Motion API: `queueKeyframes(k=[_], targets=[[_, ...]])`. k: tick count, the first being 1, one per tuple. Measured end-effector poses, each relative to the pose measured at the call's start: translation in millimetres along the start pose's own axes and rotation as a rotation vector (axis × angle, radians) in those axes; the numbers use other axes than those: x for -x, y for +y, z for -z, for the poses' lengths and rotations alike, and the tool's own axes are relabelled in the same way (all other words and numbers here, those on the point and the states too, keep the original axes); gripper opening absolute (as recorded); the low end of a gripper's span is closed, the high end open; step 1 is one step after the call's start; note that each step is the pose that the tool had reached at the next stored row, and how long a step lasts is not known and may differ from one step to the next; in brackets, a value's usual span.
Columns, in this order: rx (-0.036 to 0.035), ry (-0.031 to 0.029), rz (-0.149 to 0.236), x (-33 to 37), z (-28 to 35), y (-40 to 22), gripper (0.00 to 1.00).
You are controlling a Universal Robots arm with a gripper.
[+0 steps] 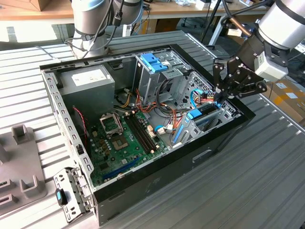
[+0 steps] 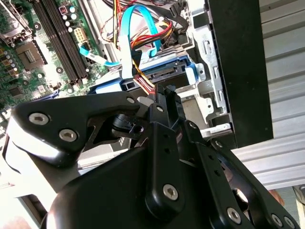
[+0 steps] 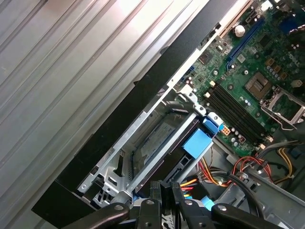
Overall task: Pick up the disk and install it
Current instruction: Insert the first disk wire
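The disk (image 1: 204,116) sits in the metal bay at the front corner of the open computer case (image 1: 200,157), on the exterior view's right. Its blue side rail and tab (image 3: 197,144) show in the first wrist view, and its connector end (image 2: 164,75) in the second wrist view. My gripper (image 1: 220,94) hangs just above that end of the disk, beside the coloured cables. Its fingertips (image 2: 169,93) are shut on something between them.
The case holds a green motherboard (image 1: 121,138), a grey power-supply box (image 1: 88,81), and a drive cage with a blue handle (image 1: 155,62). Red, yellow and blue cables (image 2: 138,43) lie next to the bay. Grey fixtures (image 1: 21,157) stand on the ribbed table at the exterior view's left.
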State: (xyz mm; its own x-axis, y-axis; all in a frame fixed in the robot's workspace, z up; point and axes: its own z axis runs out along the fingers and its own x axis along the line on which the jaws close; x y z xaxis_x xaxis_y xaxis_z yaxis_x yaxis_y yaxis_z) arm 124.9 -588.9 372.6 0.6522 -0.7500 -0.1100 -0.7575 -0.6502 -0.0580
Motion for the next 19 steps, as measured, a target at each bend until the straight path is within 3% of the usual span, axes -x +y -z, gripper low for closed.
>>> queueKeyframes(k=[14,16,17,19], targets=[[-0.0004,0.0002,-0.003,0.3,0.0,0.3,0.2],[-0.0004,0.0002,-0.003,0.3,0.0,0.3,0.22],[-0.0004,0.0002,-0.003,0.3,0.0,0.3,0.28],[-0.0004,0.0002,-0.003,0.3,0.0,0.3,0.28]])
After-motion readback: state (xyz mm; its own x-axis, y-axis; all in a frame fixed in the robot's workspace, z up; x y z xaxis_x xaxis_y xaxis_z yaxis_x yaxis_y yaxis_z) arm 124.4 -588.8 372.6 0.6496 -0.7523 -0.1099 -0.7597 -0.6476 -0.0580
